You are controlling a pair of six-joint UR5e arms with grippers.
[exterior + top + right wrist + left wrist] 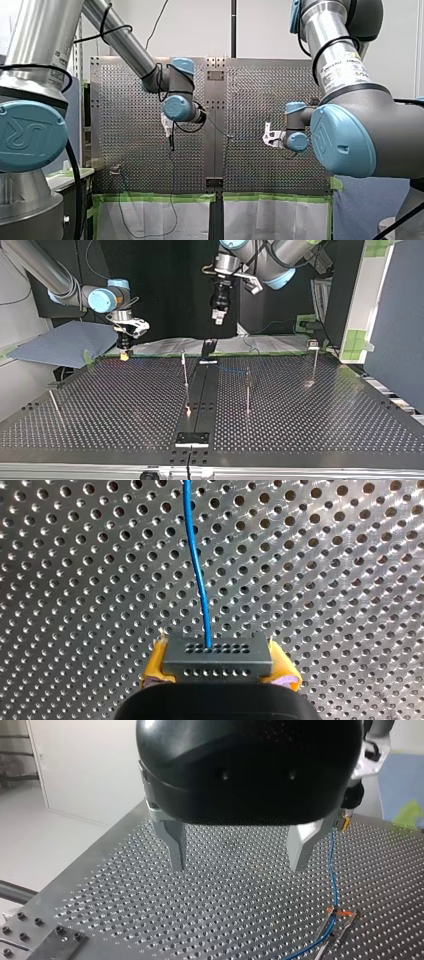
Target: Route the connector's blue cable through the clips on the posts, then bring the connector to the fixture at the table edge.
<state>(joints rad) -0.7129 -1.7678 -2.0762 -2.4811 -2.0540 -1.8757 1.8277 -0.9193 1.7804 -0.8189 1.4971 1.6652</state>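
Perforated metal tabletop under everything, dark backdrop beyond. Near its middle, a thin post, with a clip at its top and the cable already seated in it.

At the top view's left of the post, well apart from it: right tool, yellow pads clamped on both ends of the connector. Well above the tabletop, not touching. Cable out of the connector's face and off toward the post, fairly straight, little slack.

Above the tabletop, off to the post's other side: left tool, metal fingers spread wide, nothing between them, only bare holes below. Further posts past the first, clips there too small to read.

Likely trouble from here:
- Pulling the connector too far from the post: cable dragged out of the clip, or the thin post bent over.
- Easing too close to the post: slack, sag, a loop caught on a neighbouring post.
- Sideways tension on a grip by the ends only: connector twisting or sliding between the pads.
- Bringing the wide left tool down beside the post without care: a finger knocking the post or snagging the cable.
- Crowding both tools around the post: collision.
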